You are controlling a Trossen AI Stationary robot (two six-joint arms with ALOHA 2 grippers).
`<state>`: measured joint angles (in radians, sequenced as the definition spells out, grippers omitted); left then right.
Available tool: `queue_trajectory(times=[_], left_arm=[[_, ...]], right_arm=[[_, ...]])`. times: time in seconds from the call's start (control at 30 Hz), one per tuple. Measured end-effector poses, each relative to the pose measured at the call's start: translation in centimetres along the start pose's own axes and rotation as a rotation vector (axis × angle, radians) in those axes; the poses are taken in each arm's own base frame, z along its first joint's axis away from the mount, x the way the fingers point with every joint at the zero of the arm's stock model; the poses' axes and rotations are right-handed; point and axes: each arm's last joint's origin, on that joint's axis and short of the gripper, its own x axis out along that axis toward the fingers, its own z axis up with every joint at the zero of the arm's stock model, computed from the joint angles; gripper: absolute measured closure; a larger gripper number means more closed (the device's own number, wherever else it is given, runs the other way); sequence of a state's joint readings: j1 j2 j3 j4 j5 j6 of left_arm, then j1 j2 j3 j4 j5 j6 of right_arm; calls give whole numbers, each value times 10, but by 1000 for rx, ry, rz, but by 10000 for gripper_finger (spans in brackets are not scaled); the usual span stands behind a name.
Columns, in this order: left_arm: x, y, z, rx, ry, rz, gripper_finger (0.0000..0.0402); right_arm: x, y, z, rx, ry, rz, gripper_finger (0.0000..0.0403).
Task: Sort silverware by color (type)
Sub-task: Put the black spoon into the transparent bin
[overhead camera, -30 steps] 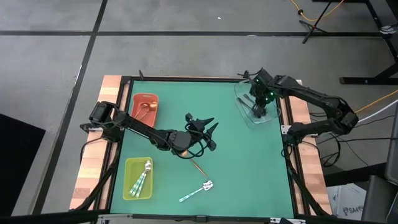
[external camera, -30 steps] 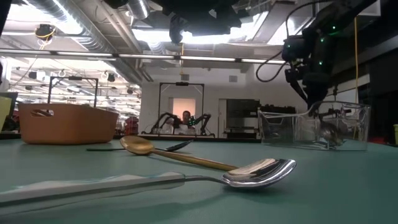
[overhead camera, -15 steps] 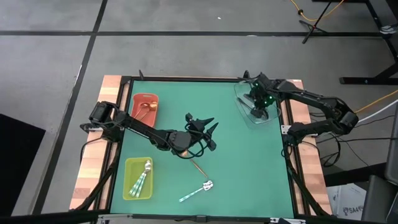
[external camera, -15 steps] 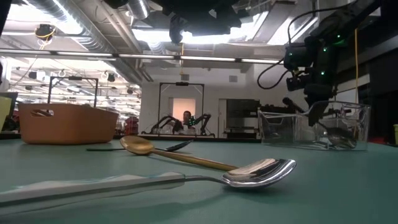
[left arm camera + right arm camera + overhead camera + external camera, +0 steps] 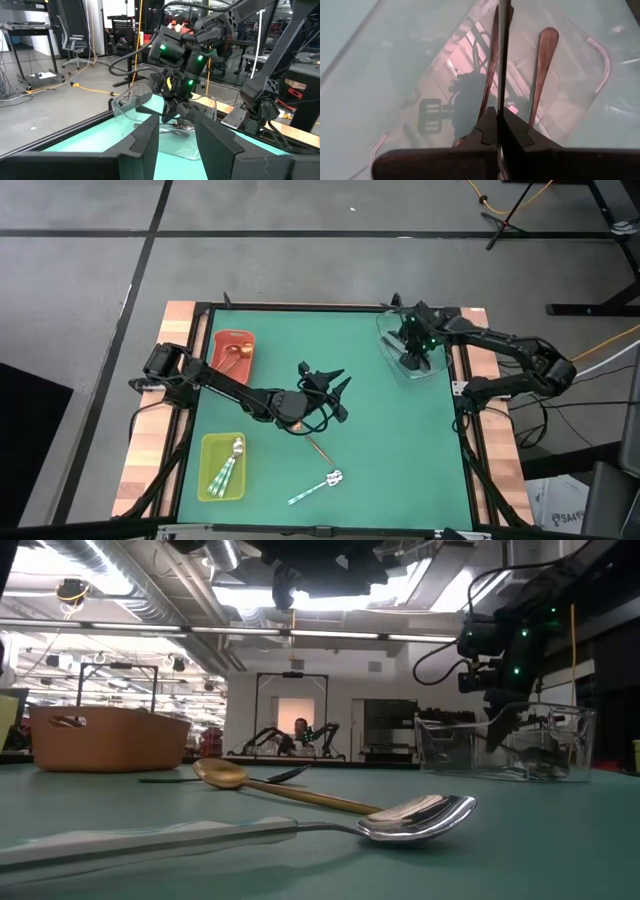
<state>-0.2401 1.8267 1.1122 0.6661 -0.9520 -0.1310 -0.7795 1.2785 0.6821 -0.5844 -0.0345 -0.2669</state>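
Note:
My right gripper (image 5: 413, 357) is shut on a dark spoon and reaches down into the clear tray (image 5: 432, 370) at the table's far right; other dark spoons (image 5: 542, 65) lie on the tray floor. My left gripper (image 5: 325, 383) hovers open over the middle of the table and touches nothing. A copper spoon (image 5: 320, 448) and a mint-handled spoon (image 5: 318, 488) lie flat on the green mat near the near edge. The red tray (image 5: 218, 362) holds copper spoons. The yellow-green tray (image 5: 206, 472) holds mint-handled ones. My right gripper pinches a dark spoon's thin handle (image 5: 500, 75) between its two shut fingers (image 5: 512, 131). The handle runs on forward from the fingertips, in line with them. The fingers slant down from above into the clear tray (image 5: 450, 745). The spoon's far end is down in the tray; whether it rests on the floor I cannot tell.
The two loose spoons lie close together between the left gripper and the near edge (image 5: 290, 790). The red tray (image 5: 110, 740) stands far left, the yellow-green tray near left. A raised dark frame (image 5: 300, 307) rims the mat. Bare mat spreads across the middle and right.
My right gripper has sunk a little toward the clear tray, staying shut. The dark spoon in it has gone lower inside the tray.

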Motion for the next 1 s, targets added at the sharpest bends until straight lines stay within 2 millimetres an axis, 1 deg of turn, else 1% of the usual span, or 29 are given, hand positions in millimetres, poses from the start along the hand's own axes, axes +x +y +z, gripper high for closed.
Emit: queue_trajectory(times=[0.3, 0.6, 0.83, 1.0], left_arm=[[0, 0, 0, 0, 0, 0, 282], [0, 0, 0, 0, 0, 0, 282], [0, 0, 0, 0, 0, 0, 282], [0, 0, 0, 1, 0, 0, 282]], right_arm=[[14, 3, -11, -1, -31, -9, 403], [25, 4, -19, -3, -71, -20, 403], [28, 5, -22, -5, -84, -31, 403], [28, 4, -23, 0, -67, -78, 403]])
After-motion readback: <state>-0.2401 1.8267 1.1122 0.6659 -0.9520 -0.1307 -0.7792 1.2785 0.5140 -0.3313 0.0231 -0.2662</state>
